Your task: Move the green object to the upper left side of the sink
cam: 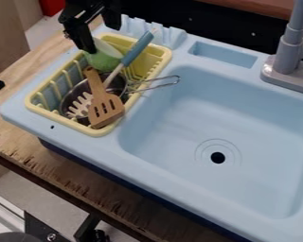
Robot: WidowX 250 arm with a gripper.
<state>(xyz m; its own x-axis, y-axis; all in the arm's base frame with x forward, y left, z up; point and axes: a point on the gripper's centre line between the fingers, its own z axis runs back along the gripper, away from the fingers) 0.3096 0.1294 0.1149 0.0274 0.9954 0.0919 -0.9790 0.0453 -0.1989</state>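
The black gripper hangs at the upper left, over the back of the yellow dish rack. It is open, its two fingers standing well apart. One finger reaches down against the left edge of the green bowl; the other ends higher up, above the bowl. Tilted up on its side, the bowl sits at the rack's back left, behind the utensils. The light blue sink has the rack at its left side.
The yellow rack also holds a metal pan, a wooden spatula, a blue-handled utensil and a wire-handled item. A grey faucet rises at the right. The basin lies right of the rack.
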